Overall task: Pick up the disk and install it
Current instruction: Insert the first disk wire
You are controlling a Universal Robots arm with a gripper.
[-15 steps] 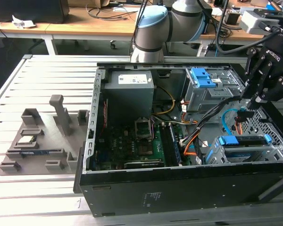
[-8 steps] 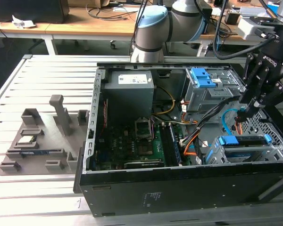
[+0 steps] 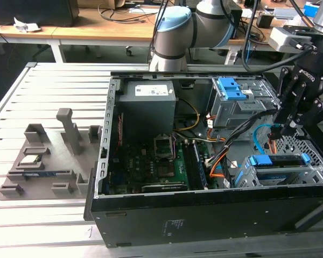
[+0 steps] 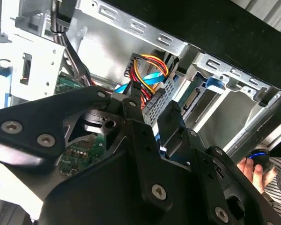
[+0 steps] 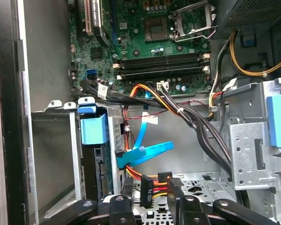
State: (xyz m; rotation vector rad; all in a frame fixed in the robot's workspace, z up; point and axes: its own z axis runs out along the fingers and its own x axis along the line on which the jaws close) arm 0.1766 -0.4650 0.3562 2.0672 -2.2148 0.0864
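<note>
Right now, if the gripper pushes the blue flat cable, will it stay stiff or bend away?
The blue cable probably bends easily: it is a thin ribbon, already folded and curving. It looks light, so it should move aside with little force. It may spring back, since one end seems plugged in beside the cage.

Exterior view overlooks open case [image 3: 215,161] (wrist views close inside).

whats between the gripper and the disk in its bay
In the exterior view, a stretch of perforated case floor with orange and red wires over it separates the gripper from the disk; a blue cable curves just beside it.
</note>
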